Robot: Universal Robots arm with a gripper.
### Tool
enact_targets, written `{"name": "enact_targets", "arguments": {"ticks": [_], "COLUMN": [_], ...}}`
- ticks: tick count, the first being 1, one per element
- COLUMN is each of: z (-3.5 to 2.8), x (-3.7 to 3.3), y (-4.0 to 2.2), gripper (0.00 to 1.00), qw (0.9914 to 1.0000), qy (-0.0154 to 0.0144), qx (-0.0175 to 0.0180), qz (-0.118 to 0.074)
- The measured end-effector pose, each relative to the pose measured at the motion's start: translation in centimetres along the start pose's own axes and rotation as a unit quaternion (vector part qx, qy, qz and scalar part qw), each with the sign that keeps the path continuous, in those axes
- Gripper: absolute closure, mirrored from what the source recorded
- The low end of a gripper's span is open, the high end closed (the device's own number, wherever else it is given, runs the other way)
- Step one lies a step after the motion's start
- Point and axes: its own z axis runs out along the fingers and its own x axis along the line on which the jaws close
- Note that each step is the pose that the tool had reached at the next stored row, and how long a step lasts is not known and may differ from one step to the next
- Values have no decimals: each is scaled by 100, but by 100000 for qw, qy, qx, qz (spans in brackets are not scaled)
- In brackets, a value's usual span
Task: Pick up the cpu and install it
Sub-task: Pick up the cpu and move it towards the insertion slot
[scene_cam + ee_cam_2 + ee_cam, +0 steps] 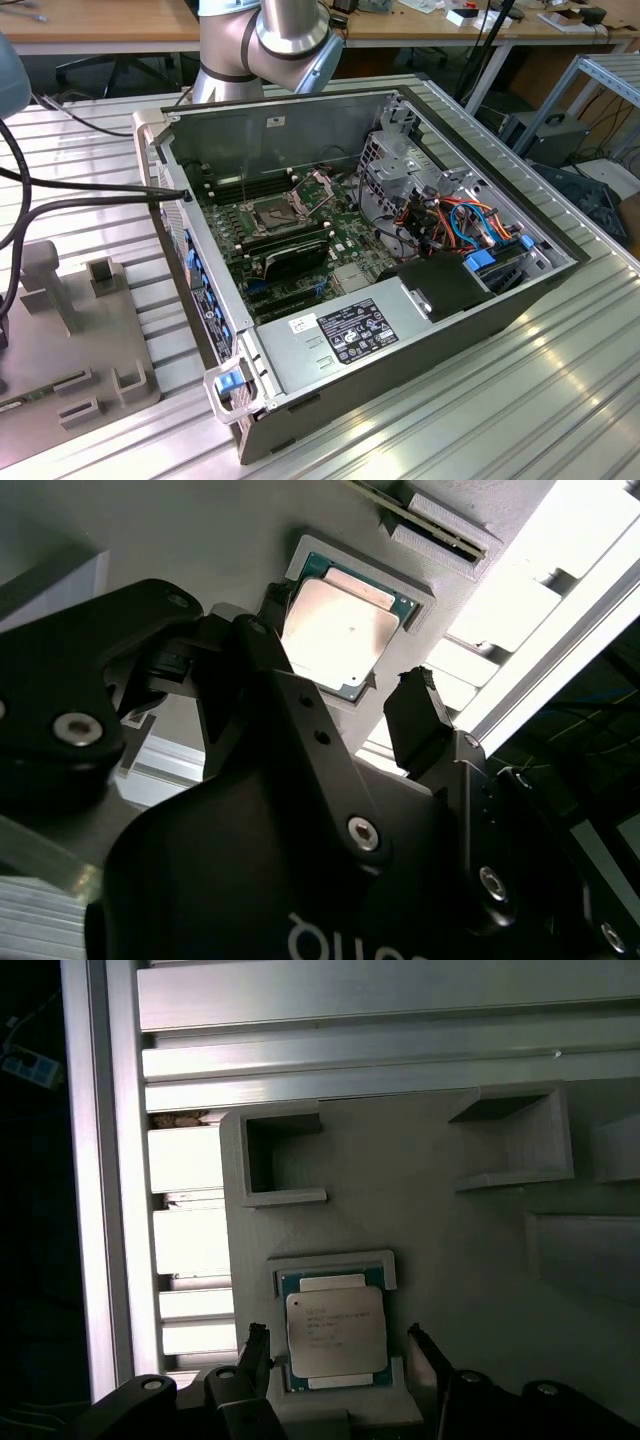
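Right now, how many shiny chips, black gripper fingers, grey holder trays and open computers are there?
cpu: 1
gripper fingers: 2
grey holder tray: 1
open computer case: 1
Total: 5

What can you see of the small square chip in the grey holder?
The cpu is a thin, flat square: dull silver metal top with faint print, on a green board edge. It lies level in a raised-rim pocket of the grey holder. The open gripper straddles it, fingers either side, apparently not touching.
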Motion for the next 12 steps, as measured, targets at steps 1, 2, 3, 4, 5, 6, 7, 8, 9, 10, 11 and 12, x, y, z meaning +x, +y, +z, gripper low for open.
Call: {"name": "enact_targets", "arguments": {"ticks": [1, 2, 3, 4, 5, 6, 7, 8, 9, 10, 11, 12], "z": [0, 4, 8, 9, 10, 11, 11, 11, 10, 10, 10, 11], "x": [0, 0, 0, 0, 0, 0, 0, 0, 0, 0, 0, 0], "y": [0, 0, 0, 0, 0, 0, 0, 0, 0, 0, 0, -1], "gripper": [34, 34, 34, 34, 34, 34, 34, 34, 34, 34, 34, 34], "qw": [100000, 100000, 100000, 100000, 100000, 100000, 100000, 100000, 100000, 100000, 100000, 100000], "qy": [1, -1, 0, 2, -4, -5, -3, -2, 0, -1, 2, 8], "qx": [-1, 0, 0, 1, -4, -4, -3, -2, 0, -1, 3, 7], "qz": [2, 2, 0, 2, 0, 2, 0, 1, 2, 0, 1, -2]}}
